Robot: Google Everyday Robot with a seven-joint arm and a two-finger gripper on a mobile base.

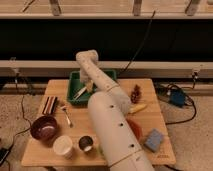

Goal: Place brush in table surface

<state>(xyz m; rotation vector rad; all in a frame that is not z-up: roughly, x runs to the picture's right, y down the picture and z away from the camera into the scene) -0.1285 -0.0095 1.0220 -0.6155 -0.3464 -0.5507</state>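
Currently: brush in green tray, gripper over it

Arm reaches from the bottom of the camera view up across the tabletop [150, 120] and bends down into the green tray [73, 77] at the back edge. Gripper [89, 86] sits low inside the tray, right at the upper end of the brush [80, 92]. Cannot tell whether it is clenched on the brush or released.

Brush is cream-white and lies diagonally in the tray's left half, not on the bare wood.

Left of the tray: dark striped block [49, 105], with a small metal spoon [66, 116] just beside it. Front left: dark bowl [44, 128], white cup [63, 146], small dark cup [86, 144].

Right of the arm: dark reddish item [135, 93], yellow item [137, 108], blue sponge [154, 140] near the front right corner.
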